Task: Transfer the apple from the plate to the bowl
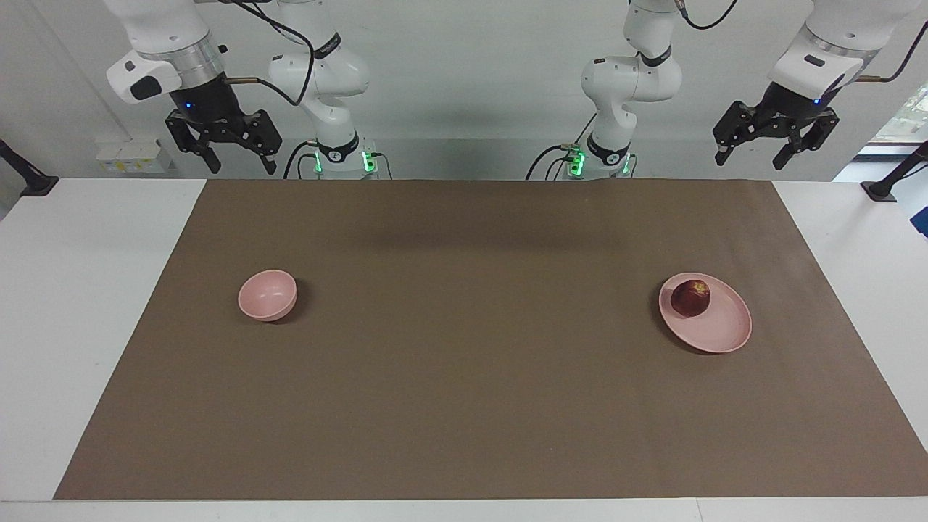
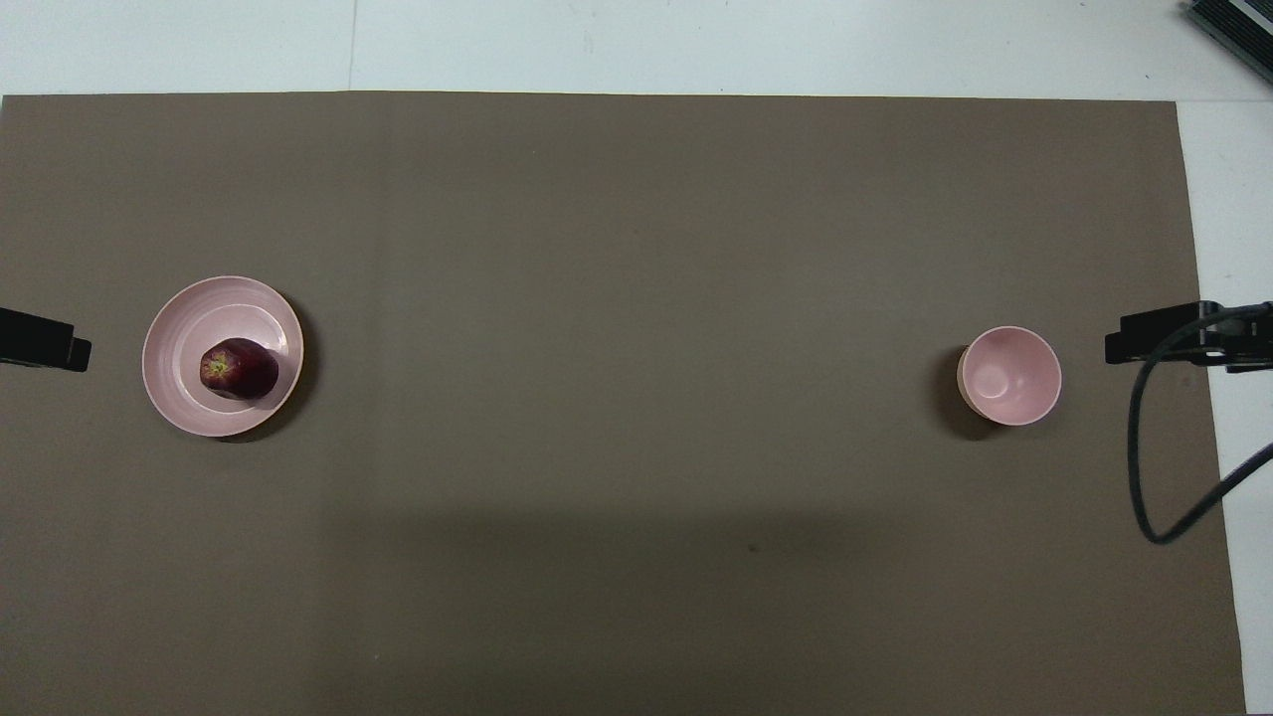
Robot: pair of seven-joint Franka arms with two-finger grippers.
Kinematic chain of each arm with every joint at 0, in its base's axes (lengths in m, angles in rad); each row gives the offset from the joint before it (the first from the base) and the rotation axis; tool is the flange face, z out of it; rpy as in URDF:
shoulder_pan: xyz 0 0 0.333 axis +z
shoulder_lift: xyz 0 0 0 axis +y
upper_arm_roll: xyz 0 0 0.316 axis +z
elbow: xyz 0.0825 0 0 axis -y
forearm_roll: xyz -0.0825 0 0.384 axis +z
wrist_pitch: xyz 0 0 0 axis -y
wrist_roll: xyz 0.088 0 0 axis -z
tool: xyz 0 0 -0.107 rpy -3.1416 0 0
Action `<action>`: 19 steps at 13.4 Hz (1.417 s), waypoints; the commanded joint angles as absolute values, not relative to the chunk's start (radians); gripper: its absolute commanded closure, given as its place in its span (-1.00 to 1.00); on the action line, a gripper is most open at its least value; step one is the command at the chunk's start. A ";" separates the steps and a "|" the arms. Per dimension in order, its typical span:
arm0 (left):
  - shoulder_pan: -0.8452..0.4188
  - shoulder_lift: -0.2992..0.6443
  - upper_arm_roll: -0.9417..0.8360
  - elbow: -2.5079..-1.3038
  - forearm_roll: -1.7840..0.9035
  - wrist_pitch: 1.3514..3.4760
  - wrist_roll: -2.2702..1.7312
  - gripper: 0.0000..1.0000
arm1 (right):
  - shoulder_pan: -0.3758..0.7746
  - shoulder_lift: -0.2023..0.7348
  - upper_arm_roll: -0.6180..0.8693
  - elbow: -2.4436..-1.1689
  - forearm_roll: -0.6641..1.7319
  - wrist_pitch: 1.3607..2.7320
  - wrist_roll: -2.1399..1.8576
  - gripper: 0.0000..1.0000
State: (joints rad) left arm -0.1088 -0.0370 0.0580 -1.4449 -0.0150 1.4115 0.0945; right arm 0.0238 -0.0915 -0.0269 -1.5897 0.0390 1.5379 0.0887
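On the flat round pale pink plate [image 1: 714, 326] sits the small round dark red apple [image 1: 690, 298], on the part of the plate nearer to the robots. From above, the apple [image 2: 239, 369] shows a yellowish patch on the side toward the end of the table, and the plate [image 2: 179, 398] has a ring inside its rim. The plate lies on the big brown mat [image 1: 478, 348] toward the left arm's end of the table.

The small deep round pale pink bowl [image 1: 267, 295] stands on the same mat toward the right arm's end, well apart from the plate. The bowl [image 2: 1009, 376] has nothing in it. Bowl and plate are about as far from the robots as each other.

The left gripper [image 1: 754, 154] hangs high in the air at the plate's end of the mat, about level with the plate between front and back. Its black fingers are spread apart and hold nothing. The right gripper [image 1: 239, 161] hangs high at the bowl's end, about level with the bowl between front and back, with its fingers spread and holding nothing too. Both arms wait

The white table [image 1: 72, 290] shows around the mat
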 commanded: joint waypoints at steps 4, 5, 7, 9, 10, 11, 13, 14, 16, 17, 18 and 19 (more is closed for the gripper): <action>-0.097 -0.049 0.054 -1.463 -0.020 1.468 0.101 -1.00 | 0.021 -0.103 -0.029 -1.611 0.057 1.565 0.063 -1.00; -0.097 -0.051 0.055 -1.474 -0.020 1.474 0.101 -1.00 | 0.021 -0.103 -0.029 -1.611 0.057 1.565 0.063 -1.00; -0.091 -0.048 0.055 -1.489 -0.021 1.483 0.110 -1.00 | 0.021 -0.103 -0.029 -1.611 0.057 1.563 0.064 -1.00; -0.074 -0.054 0.057 -1.528 -0.020 1.532 0.120 -1.00 | 0.021 -0.104 -0.026 -1.611 0.057 1.563 0.066 -1.00; -0.069 -0.055 0.057 -1.538 -0.021 1.545 0.126 -1.00 | 0.021 -0.104 -0.026 -1.611 0.058 1.563 0.066 -1.00; -0.064 -0.055 0.057 -1.551 -0.021 1.549 0.139 -1.00 | 0.023 -0.103 -0.026 -1.614 0.058 1.563 0.066 -1.00; -0.041 -0.055 0.057 -1.580 -0.025 1.575 0.176 -1.00 | 0.023 -0.100 -0.023 -1.617 0.060 1.569 0.069 -1.00; -0.035 -0.057 0.055 -1.606 -0.028 1.601 0.181 -1.00 | 0.023 -0.100 -0.021 -1.618 0.060 1.571 0.069 -1.00; -0.034 -0.051 0.055 -1.676 -0.029 1.685 0.181 -1.00 | 0.025 -0.100 -0.021 -1.627 0.060 1.571 0.069 -1.00; -0.034 -0.052 0.057 -1.724 -0.029 1.742 0.181 -1.00 | 0.025 -0.100 -0.021 -1.631 0.060 1.571 0.069 -1.00; -0.034 -0.051 0.055 -1.773 -0.029 1.796 0.183 -1.00 | 0.026 -0.100 -0.021 -1.632 0.061 1.572 0.071 -1.00; -0.035 -0.049 0.055 -1.814 -0.029 1.854 0.183 -1.00 | 0.031 -0.098 -0.021 -1.632 0.061 1.574 0.071 -1.00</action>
